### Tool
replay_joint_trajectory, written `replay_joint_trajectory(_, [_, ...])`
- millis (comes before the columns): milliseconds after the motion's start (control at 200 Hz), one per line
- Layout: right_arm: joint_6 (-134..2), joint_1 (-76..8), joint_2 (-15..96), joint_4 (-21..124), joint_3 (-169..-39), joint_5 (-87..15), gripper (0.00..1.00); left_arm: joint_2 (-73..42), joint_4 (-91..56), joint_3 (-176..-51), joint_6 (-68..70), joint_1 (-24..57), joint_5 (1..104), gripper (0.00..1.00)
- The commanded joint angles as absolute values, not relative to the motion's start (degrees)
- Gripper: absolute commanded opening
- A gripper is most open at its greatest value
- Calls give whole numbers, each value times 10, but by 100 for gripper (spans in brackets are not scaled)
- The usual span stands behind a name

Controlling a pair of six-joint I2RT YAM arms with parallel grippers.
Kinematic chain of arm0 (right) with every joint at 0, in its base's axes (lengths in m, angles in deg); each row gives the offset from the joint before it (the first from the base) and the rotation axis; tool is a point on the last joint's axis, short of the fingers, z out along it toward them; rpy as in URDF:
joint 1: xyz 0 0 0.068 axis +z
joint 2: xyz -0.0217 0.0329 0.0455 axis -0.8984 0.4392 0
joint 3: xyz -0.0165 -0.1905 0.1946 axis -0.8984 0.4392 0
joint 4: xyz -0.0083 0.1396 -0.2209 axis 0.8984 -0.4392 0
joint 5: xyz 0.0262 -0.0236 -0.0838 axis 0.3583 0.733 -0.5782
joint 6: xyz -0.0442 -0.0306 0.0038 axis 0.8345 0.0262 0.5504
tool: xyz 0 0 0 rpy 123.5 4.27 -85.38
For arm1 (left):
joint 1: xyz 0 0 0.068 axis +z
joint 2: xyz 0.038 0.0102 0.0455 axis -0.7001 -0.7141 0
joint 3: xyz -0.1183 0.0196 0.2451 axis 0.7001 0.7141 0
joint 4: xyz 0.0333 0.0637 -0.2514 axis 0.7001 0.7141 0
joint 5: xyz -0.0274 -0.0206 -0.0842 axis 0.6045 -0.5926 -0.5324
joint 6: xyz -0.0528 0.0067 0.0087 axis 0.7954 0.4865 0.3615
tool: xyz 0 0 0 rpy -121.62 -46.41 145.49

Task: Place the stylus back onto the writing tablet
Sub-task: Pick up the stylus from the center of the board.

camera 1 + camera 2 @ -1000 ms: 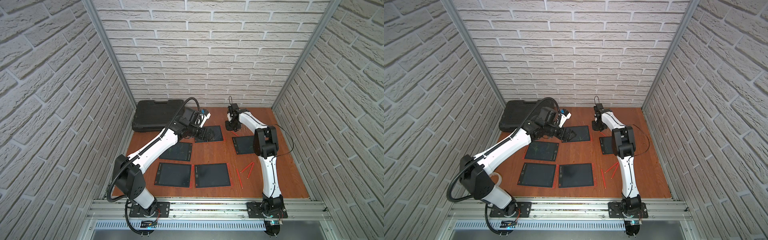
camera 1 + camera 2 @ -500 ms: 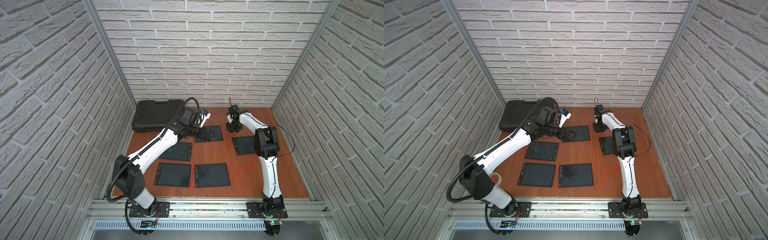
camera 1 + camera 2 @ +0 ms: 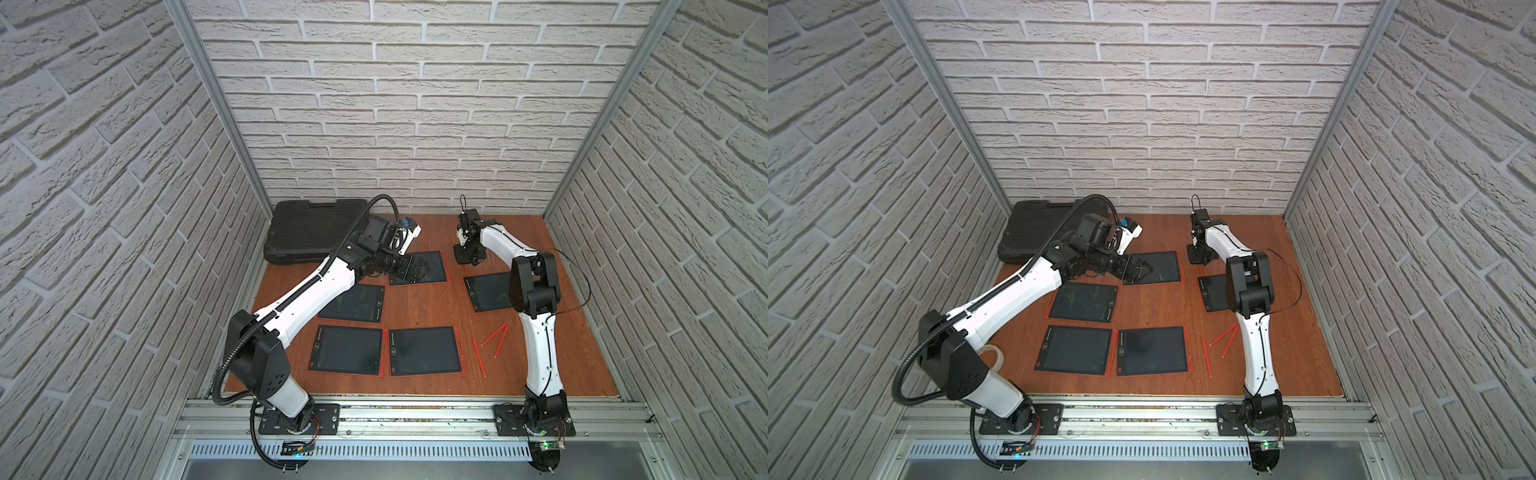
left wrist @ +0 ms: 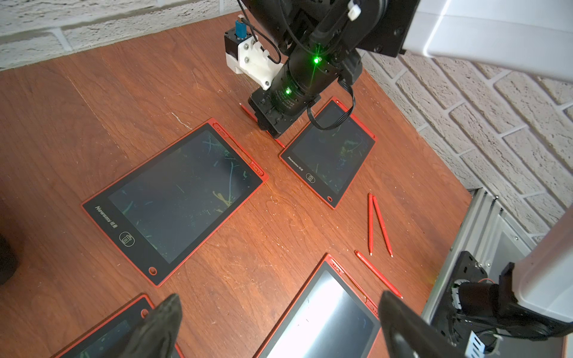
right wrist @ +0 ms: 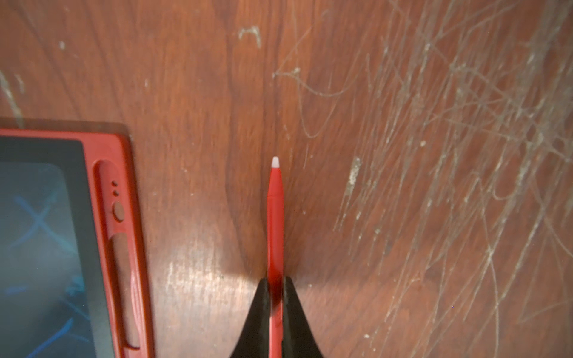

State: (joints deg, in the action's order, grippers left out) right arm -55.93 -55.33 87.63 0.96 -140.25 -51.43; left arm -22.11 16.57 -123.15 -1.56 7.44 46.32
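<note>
A red stylus (image 5: 275,217) with a white tip is pinched between the black fingers of my right gripper (image 5: 275,280), which is shut on it low over the wooden table at the back. Beside it lies the back-middle writing tablet (image 5: 40,248), black-screened with a red frame, its side slot (image 5: 119,248) empty. In both top views the right gripper (image 3: 467,258) stands just right of that tablet (image 3: 432,266). My left gripper (image 3: 413,270) hovers open over the tablet's left part with nothing between its fingers (image 4: 167,313).
Several more tablets lie on the table: one under the right arm (image 3: 488,293), one at mid-left (image 3: 353,303), two in front (image 3: 347,349) (image 3: 426,351). Three loose red styluses (image 3: 494,334) lie front right. A black case (image 3: 311,232) sits at the back left.
The right gripper's jaws have closed tighter onto the stylus. Both arms have barely moved.
</note>
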Motion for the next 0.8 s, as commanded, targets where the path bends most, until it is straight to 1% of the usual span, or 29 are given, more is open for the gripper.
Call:
replay_joint_trajectory(0, [-593, -551, 876, 13, -1397, -486, 10, -203, 158, -1233, -18, 72, 459, 98])
replay_joint_trajectory(175, [-600, -545, 865, 32, -1365, -494, 10, -201, 159, -1233, -18, 73, 459, 98])
replay_joint_trajectory(245, [-602, -545, 855, 47, -1347, -497, 6, -201, 159, -1233, -18, 73, 460, 98])
replay_joint_trajectory(510, [-598, -543, 843, 57, -1334, -502, 3, -199, 158, -1233, -18, 73, 458, 98])
replay_joint_trajectory(715, [-588, -542, 823, 89, -1313, -438, 3, -195, 159, -1233, -20, 72, 460, 98])
replay_joint_trajectory(795, [-586, -542, 818, 94, -1307, -431, 3, -195, 159, -1232, -21, 73, 460, 98])
